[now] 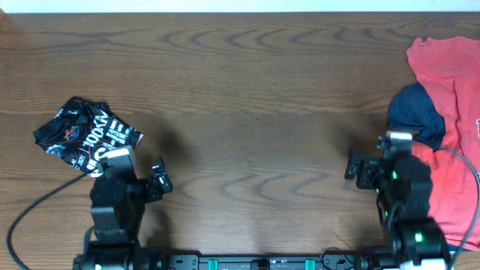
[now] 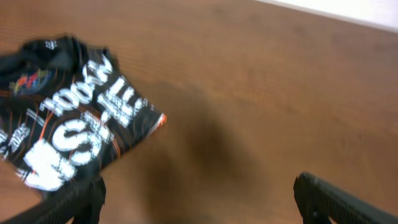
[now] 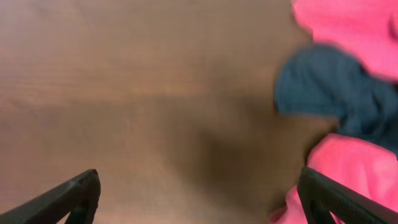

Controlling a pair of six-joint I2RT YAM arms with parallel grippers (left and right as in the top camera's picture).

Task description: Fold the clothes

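Observation:
A coral-red T-shirt (image 1: 450, 112) lies crumpled at the table's right edge, with a navy garment (image 1: 414, 114) bunched on its left side. Both show in the right wrist view, the red shirt (image 3: 354, 180) and the navy one (image 3: 329, 87). A black garment with white lettering (image 1: 86, 135) lies folded small at the left; it fills the upper left of the left wrist view (image 2: 68, 124). My left gripper (image 1: 159, 180) is open and empty, just right of the black garment. My right gripper (image 1: 358, 169) is open and empty, just left of the red shirt.
The brown wooden table (image 1: 255, 97) runs across the whole view. A black cable (image 1: 30, 210) loops off the left arm near the front edge. A cable (image 1: 469, 187) also trails over the red shirt by the right arm.

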